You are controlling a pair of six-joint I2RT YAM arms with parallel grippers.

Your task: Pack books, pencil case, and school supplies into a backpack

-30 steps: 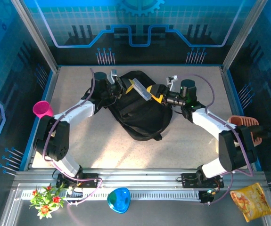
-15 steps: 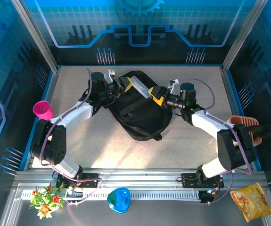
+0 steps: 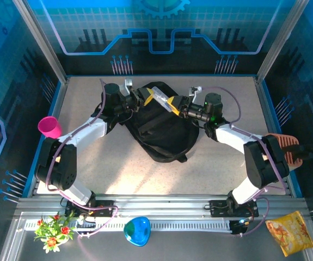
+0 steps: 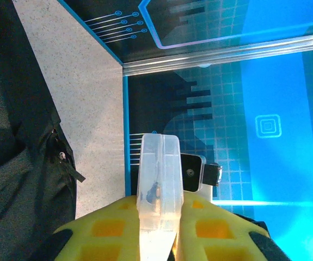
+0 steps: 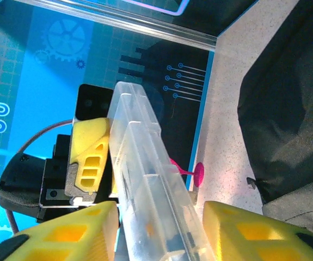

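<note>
Looking down from above, the two arms reach out from either side of the backpack (image 3: 161,136) and bend inward until their wrists almost meet over its far end. Between them hangs the pencil case (image 3: 159,97), a clear plastic box. Its long axis runs slantwise from one wrist to the other, the left end a little further beyond the backpack than the right. The left fingers (image 3: 147,98) have that far end and the right fingers (image 3: 173,103) are open around the near one. The case is above the backpack's top edge, not inside it, and from here I cannot tell where the opening is.

From the left wrist, the yellow left fingers (image 4: 112,225) are closed on the narrow edges of the case (image 4: 159,179), touching it on both sides. It points straight away from them. The backpack (image 4: 14,179) lies off to one side on the counter (image 4: 80,81), with a zip pull (image 4: 62,156) showing on its cloth.

From the right wrist, the right fingers (image 5: 63,234) are open around the case (image 5: 145,174), not yet gripping it as far as I can judge. Its length runs away toward the left fingers (image 5: 88,152), clamped on the other end. The backpack (image 5: 287,109) lies beside and below.

With only the left fingers holding the case so far, I would say the coming move depends on the right pair closing and the left releasing. The right could then tip the case end-first down toward the backpack.
</note>
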